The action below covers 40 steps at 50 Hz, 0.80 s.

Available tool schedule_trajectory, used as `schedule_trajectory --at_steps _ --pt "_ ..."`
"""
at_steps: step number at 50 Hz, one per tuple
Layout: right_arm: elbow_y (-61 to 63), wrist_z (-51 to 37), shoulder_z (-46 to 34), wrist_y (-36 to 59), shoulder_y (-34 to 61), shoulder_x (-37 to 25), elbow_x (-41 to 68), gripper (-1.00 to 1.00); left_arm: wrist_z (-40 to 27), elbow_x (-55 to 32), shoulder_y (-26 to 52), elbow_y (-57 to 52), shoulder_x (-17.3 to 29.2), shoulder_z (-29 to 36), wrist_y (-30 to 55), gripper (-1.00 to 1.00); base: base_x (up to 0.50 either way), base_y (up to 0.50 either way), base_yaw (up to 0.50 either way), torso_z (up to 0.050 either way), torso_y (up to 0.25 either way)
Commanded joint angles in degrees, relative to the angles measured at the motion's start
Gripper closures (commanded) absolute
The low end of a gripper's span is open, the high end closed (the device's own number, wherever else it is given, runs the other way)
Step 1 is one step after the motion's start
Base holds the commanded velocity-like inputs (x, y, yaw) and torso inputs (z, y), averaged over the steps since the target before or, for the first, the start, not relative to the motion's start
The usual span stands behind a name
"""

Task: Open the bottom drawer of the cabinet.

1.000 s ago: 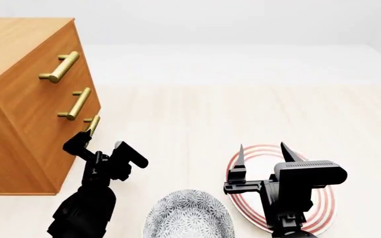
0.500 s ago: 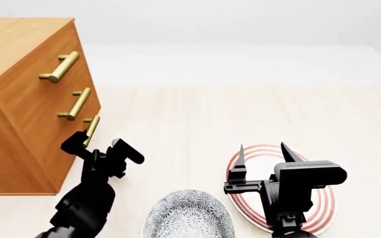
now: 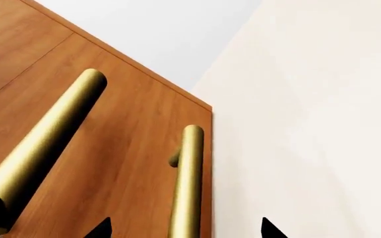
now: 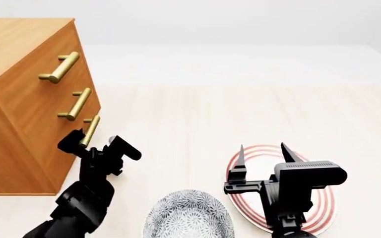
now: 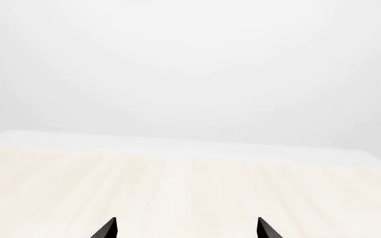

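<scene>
Bottom drawer [image 4: 78, 144] handle [image 4: 90, 131] is straddled by the spread left gripper [image 4: 97, 144]; jaws should be closed squarely, then drawn straight outward.

A pale cream wood-grain floor [image 4: 197, 114] runs back to a plain, evenly lit white wall [image 4: 230, 22].

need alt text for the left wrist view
An open left hand straddles the brass handle of the bottom drawer on an orange-brown cabinet, with a second handle alongside and a pale floor beyond.
</scene>
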<state>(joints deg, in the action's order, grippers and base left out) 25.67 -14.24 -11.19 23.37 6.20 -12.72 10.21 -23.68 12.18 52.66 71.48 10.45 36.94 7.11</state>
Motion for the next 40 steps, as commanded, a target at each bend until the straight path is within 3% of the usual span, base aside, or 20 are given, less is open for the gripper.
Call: schedule_trajectory --at_steps 1,40 --pt "0.0 -0.3 -0.2 -0.1 0.2 -0.3 0.3 -1.00 -1.2 -2.4 0.1 3.5 1.2 3.2 3.1 -1.00 0.00 0.00 0.00 0.000 0.000" --pt "0.0 -1.5 -1.0 -0.9 -0.1 -1.0 0.9 -1.00 -3.1 -11.5 0.8 3.5 2.7 10.8 8.2 -1.00 0.00 0.00 0.00 0.000 0.000"
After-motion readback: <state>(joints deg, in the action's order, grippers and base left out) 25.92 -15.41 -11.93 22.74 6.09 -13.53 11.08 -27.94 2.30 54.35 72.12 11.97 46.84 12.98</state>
